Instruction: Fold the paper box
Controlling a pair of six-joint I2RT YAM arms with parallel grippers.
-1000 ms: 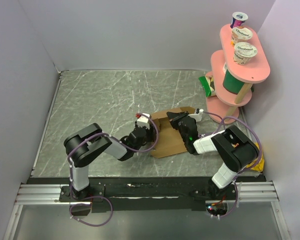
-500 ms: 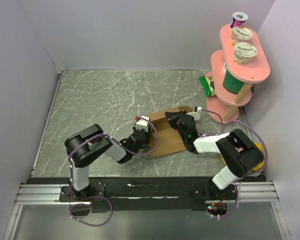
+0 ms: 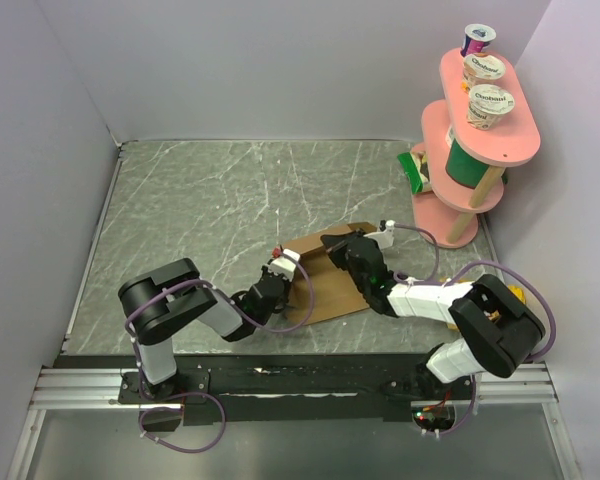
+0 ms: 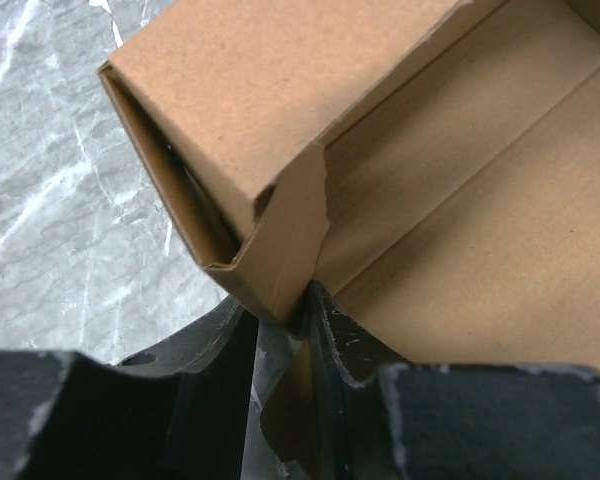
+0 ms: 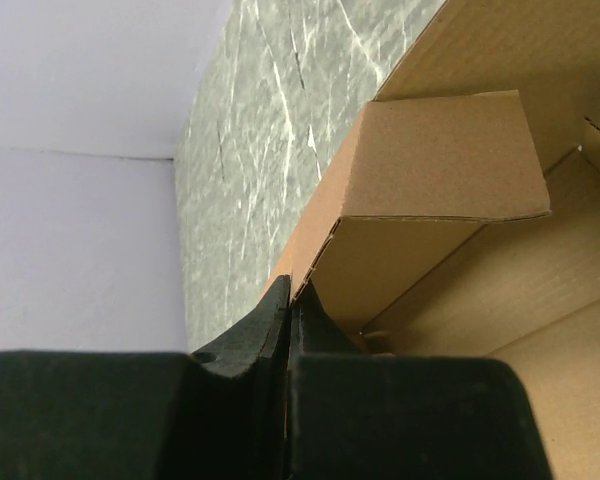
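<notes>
- The paper box (image 3: 325, 290) lies open on the grey table (image 3: 200, 190), between your two arms and nearer the right side.
- From above, you see only that the left gripper (image 3: 286, 264) meets its left edge and the right gripper (image 3: 330, 243) its far edge.
- Your left wrist view adds detail. The corner of a folded-up side wall sits between the fingers (image 4: 330, 340), which stand slightly apart. You cannot tell whether they pinch it.
- Your right wrist view shows those jaws clenched on a thin wall edge.
</notes>
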